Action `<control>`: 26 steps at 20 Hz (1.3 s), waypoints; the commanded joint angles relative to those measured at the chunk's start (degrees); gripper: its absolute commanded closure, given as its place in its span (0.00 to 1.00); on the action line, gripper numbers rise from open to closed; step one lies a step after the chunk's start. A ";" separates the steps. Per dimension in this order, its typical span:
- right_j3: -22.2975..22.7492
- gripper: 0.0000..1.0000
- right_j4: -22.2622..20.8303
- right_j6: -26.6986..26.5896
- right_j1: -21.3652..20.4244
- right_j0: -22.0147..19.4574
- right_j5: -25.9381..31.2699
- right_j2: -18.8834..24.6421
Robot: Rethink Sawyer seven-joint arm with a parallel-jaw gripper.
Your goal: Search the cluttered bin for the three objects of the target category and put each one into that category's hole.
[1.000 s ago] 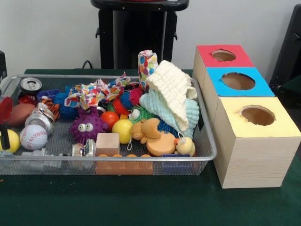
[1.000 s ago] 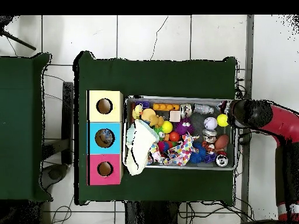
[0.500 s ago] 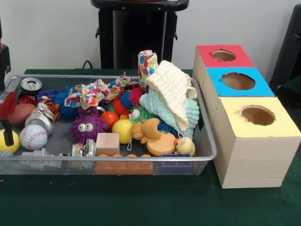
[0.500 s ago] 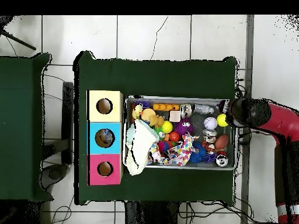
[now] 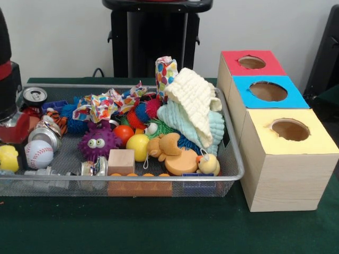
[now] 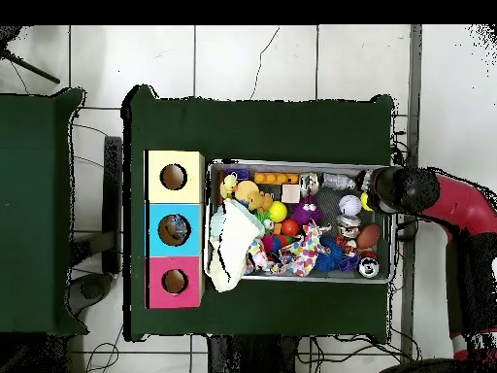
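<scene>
No readable writing anywhere. The gripper (image 5: 11, 124) sits low at the bin's (image 5: 233, 174) left end, cut off by the frame edge, right over the yellow ball (image 5: 9, 157); whether it's spread or closed, can't tell. Baseball (image 5: 38, 153) lies just beside. Cloths (image 5: 193, 108) heap at the right end, hiding toys beneath. Three boxes (image 5: 280, 153) stand beside the bin, holes facing up.

You get a front view, near and low across the table; an overhead view, farther, straight down. Both share the wire bin (image 5: 235, 172) (image 6: 303, 164).
</scene>
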 commanded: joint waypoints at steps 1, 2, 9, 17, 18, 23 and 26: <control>-0.65 0.00 -0.92 -9.40 3.80 -0.16 1.85 1.29; -0.82 0.00 -0.92 -9.54 4.08 -0.23 1.75 1.38; -4.79 0.00 -1.77 -13.60 6.35 -0.05 2.24 2.85; -7.40 0.00 -1.96 -14.53 6.42 0.63 4.11 2.71; -7.63 0.00 -2.04 -14.55 6.23 0.74 4.31 2.68; -7.68 0.00 -2.41 -14.38 5.26 1.00 4.36 2.40; -7.61 0.00 -2.52 -14.36 4.26 1.01 4.17 2.35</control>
